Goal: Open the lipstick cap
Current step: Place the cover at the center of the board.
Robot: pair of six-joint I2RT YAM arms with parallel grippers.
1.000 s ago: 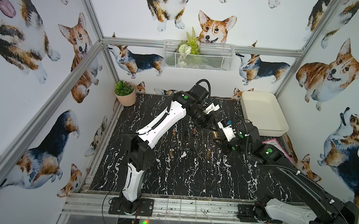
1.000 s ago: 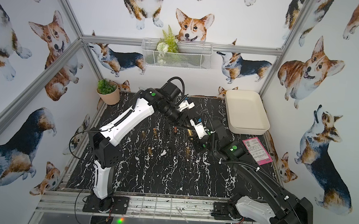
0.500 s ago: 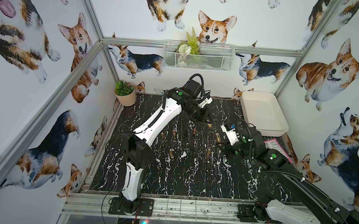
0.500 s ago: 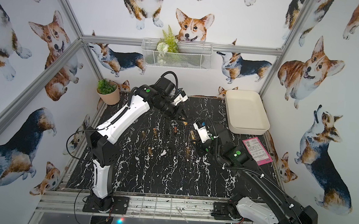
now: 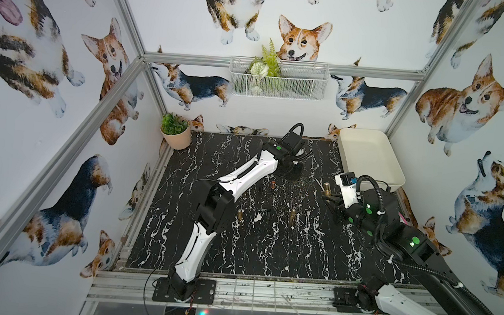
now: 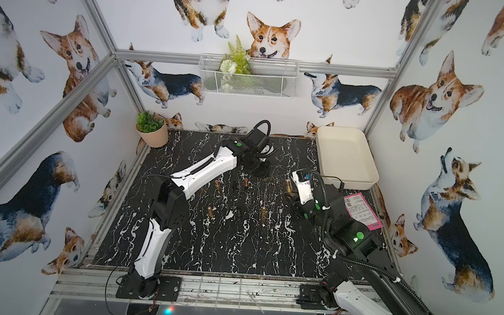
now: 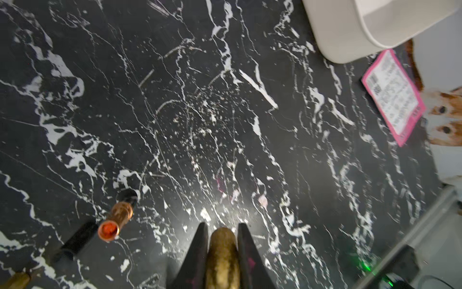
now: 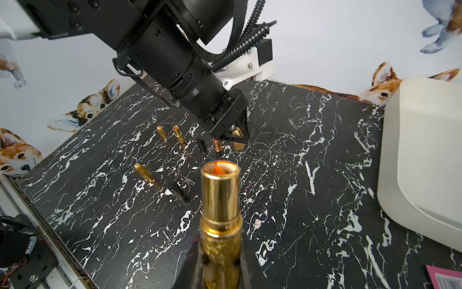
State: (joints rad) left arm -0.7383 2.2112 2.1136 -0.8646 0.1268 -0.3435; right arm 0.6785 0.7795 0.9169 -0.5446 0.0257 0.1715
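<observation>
Lipstick (image 8: 220, 200), gold and uncapped, with its orange stick showing in the open mouth of the tube. The right gripper (image 8: 220, 262) is clamped tight on the embossed lower end. The tube sticks straight out along the fingers, open end leading. In both top views it is held over the right side of the black marble table (image 5: 267, 253), near the white tray (image 5: 376, 184).

Its gold cap (image 7: 222, 257) is in the left gripper (image 7: 222, 226), pinched between the closed fingers with its rounded end poking out past the tips. That gripper is low over the table, toward the back middle.

Seen from the right wrist, the cap and left gripper lie ahead of the tube's open mouth and well apart from it, roughly along the tube's long axis. The two halves are fully separated, so the opening looks done. What remains is probably setting the pieces down.

The left arm is nearer the other lipsticks on the table. Among them is an open copper lipstick (image 7: 117, 217) standing beside a black cap (image 7: 75, 240) that stands upright. A pink card (image 6: 361, 211) lies by the tray.
</observation>
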